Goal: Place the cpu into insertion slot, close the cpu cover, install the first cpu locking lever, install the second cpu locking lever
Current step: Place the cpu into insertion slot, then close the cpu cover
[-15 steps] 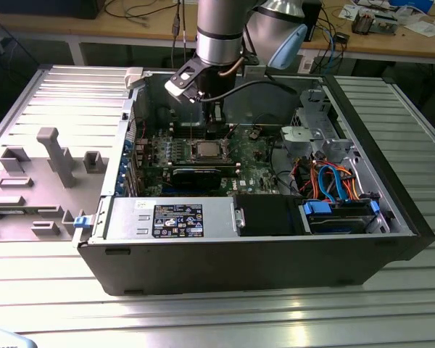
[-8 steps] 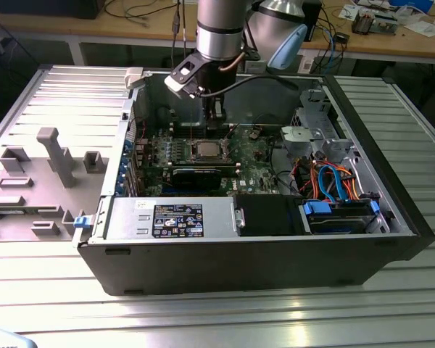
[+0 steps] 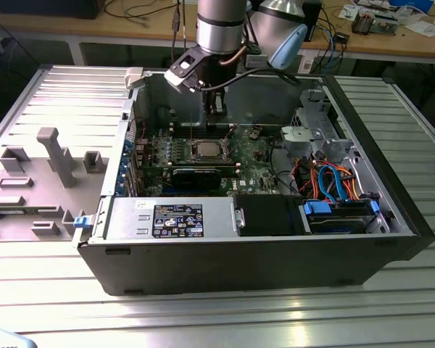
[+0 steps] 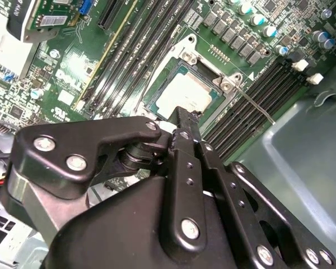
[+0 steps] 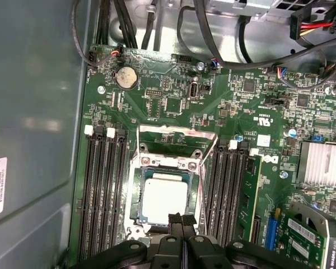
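Two black fingers (image 5: 175, 222) are seen pressed together, empty, just above the small silvery-tan square cpu (image 5: 165, 200) seated in the silver-rimmed square insertion slot (image 5: 134, 196), with the thin metal-framed cpu cover (image 5: 179, 131) raised.

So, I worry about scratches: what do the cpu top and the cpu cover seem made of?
The cpu: top looks like matte silvery metal, pale and evenly lit. The cpu cover: thin bare metal, possibly steel, judging by its glinting edges.
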Motion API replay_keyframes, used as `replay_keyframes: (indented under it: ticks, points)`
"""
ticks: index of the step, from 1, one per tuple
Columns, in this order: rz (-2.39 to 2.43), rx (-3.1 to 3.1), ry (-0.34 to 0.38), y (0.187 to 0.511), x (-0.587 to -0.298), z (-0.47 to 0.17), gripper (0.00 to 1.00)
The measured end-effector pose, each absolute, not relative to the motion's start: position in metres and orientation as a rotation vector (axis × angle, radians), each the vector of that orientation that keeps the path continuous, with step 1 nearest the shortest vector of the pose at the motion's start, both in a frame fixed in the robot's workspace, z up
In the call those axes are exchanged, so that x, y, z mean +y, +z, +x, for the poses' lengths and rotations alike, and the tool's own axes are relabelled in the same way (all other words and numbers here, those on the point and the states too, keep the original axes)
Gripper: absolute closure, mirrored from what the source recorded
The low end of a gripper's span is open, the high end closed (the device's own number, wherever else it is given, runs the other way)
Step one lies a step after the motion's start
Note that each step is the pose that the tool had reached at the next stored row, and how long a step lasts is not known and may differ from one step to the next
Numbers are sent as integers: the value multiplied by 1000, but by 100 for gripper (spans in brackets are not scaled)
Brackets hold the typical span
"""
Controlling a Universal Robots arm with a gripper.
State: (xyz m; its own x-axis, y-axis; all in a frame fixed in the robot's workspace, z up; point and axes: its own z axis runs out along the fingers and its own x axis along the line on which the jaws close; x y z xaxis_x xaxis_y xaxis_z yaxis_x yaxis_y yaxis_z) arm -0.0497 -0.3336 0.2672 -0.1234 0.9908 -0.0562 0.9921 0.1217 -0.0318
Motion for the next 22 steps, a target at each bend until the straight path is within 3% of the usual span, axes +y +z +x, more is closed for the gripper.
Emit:
replay_keyframes:
  ticks: [22]
  points:
    - [2066,2337,-95,280,-334,-46,89]
